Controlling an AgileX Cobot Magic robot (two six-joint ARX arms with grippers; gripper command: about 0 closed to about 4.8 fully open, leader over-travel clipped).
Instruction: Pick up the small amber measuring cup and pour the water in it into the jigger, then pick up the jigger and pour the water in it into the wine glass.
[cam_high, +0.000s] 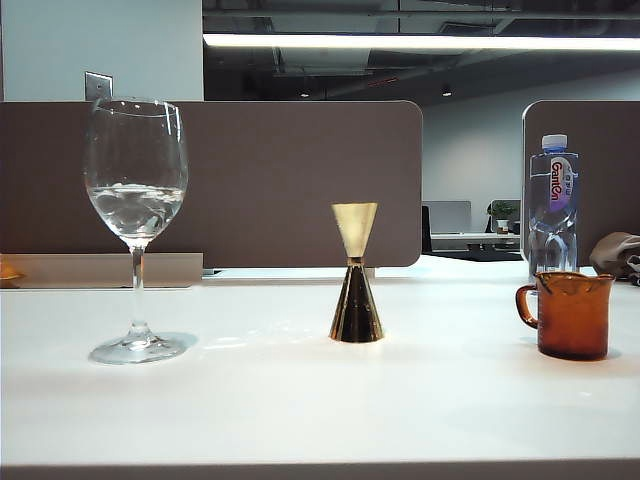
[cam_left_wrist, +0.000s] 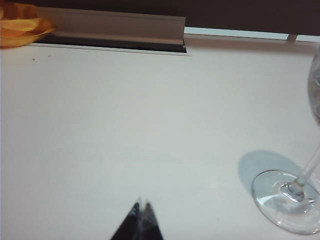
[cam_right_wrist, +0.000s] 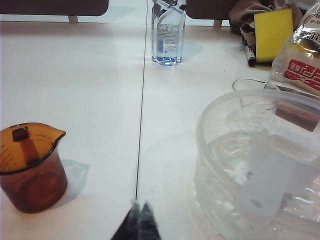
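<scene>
The wine glass (cam_high: 137, 215) stands at the left of the table, its bowl about a third full of clear water. Mid-table stands the gold jigger (cam_high: 355, 275), upright. At the right sits the small amber measuring cup (cam_high: 571, 315), handle to the left; it looks empty in the right wrist view (cam_right_wrist: 31, 167). No arm shows in the exterior view. My left gripper (cam_left_wrist: 142, 204) is shut over bare table, apart from the wine glass foot (cam_left_wrist: 286, 200). My right gripper (cam_right_wrist: 140, 205) is nearly shut, with the amber cup off to one side.
A clear plastic water bottle (cam_high: 553, 205) stands behind the amber cup. A large clear plastic bowl (cam_right_wrist: 260, 165) holding water, a yellow sponge (cam_right_wrist: 272, 27) and a snack bag (cam_right_wrist: 300, 60) lie near the right gripper. An orange object (cam_left_wrist: 20, 25) sits by the divider.
</scene>
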